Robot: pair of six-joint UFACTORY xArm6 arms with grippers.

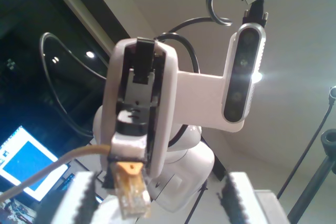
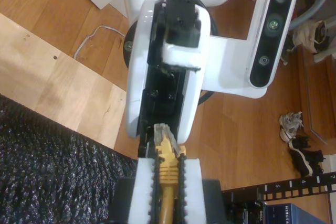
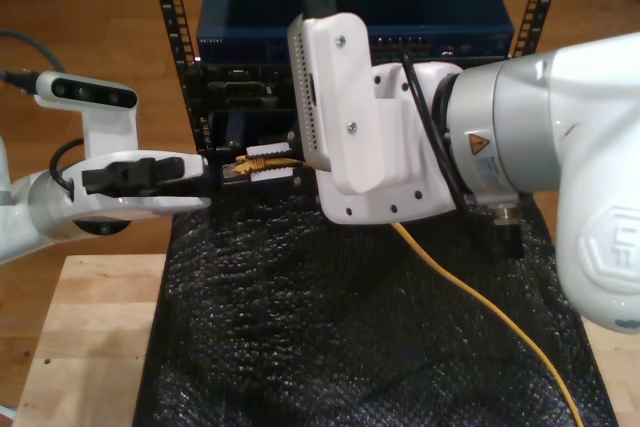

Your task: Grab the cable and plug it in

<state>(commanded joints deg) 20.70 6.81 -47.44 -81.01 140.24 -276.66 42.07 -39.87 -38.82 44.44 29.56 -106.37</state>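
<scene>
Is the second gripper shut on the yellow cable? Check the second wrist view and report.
Yes: my second gripper's white pads press on both sides of the cable, just behind its plug.

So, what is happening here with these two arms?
My second gripper is clamped on the yellow cable just behind its plug and holds it above the black mat, in front of the rack. My first gripper, open, faces it from the exterior view's left, with its fingers near the plug's tip. The plug is not yet in any port.
</scene>
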